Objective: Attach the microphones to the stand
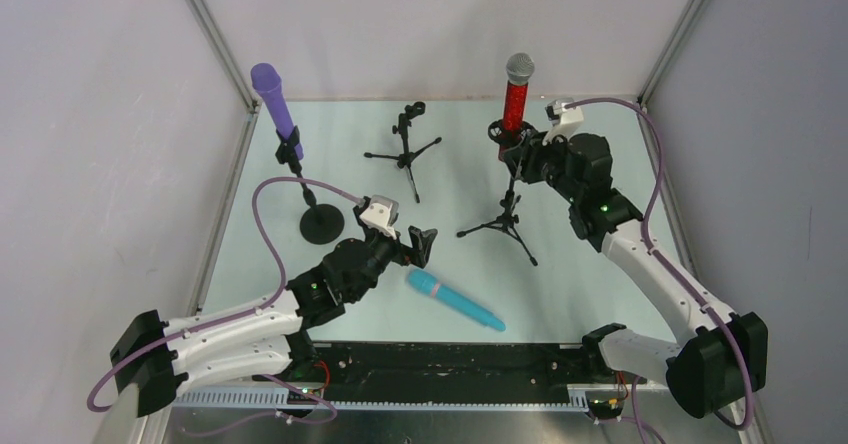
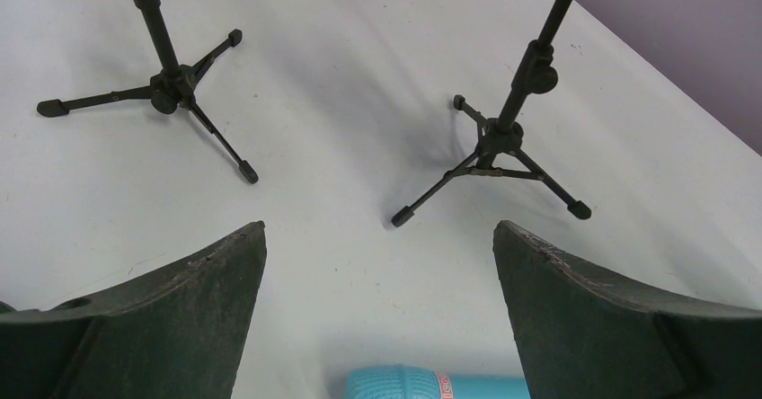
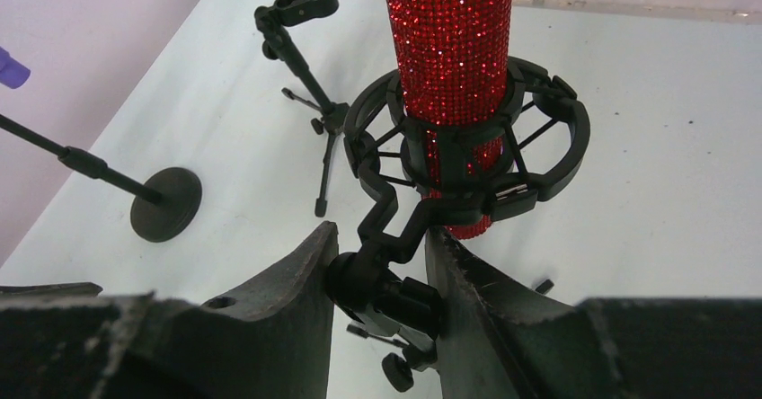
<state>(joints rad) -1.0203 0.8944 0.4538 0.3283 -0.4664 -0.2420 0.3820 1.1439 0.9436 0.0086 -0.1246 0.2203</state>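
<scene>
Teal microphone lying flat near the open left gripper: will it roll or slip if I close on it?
It probably rolls if nudged sideways: the teal microphone is a round stick lying on its side on the smooth table. Its body looks glossy, so it might slip when squeezed. It looks rigid, so sagging seems unlikely.

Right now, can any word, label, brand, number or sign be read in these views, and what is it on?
No legible text.
Pink band of the teal microphone: marks, possibly print, too blurred to read.
Red microphone, purple microphone: no text visible.
</scene>
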